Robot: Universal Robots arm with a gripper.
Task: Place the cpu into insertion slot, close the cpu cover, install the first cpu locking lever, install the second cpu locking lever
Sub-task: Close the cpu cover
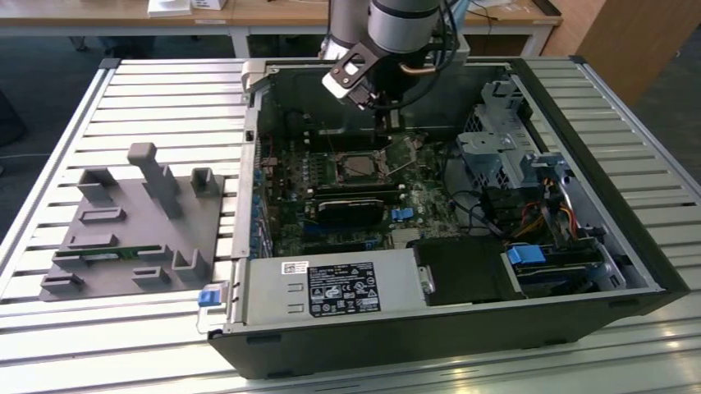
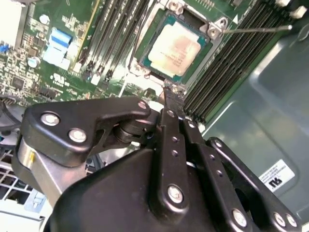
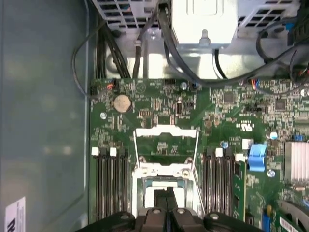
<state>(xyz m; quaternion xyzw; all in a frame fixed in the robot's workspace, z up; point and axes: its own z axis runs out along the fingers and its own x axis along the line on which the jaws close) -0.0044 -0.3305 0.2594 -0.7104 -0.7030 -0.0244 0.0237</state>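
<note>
Broadly, an open computer case [image 1: 438, 336] lies on a slatted table [image 1: 66, 107], with a grey fixture tray [image 1: 121, 238] beside it on the exterior view's left. The arm reaches down into the case, over the dark green circuit board [image 3: 227, 116].

In the second wrist view the gripper [image 2: 171, 96] has its jaws pressed together to a narrow tip. Nothing can be made out between them. That tip sits right at one edge of the insertion slot [image 2: 208, 44].

The cpu cover [image 3: 166, 131] is swung open: in the first wrist view bare board shows through its square window. It lies on the same side of the slot as the fingertips, so the line runs cover, then jaws, then socket.

The cpu [image 2: 175, 48] is already seated flat in the slot, silver top up, just ahead of the tip and not held. So the placing looks done and the closing not.

A thin wire locking lever [image 2: 256, 30] stands free, angling away from the socket's corner, unlatched.
</note>
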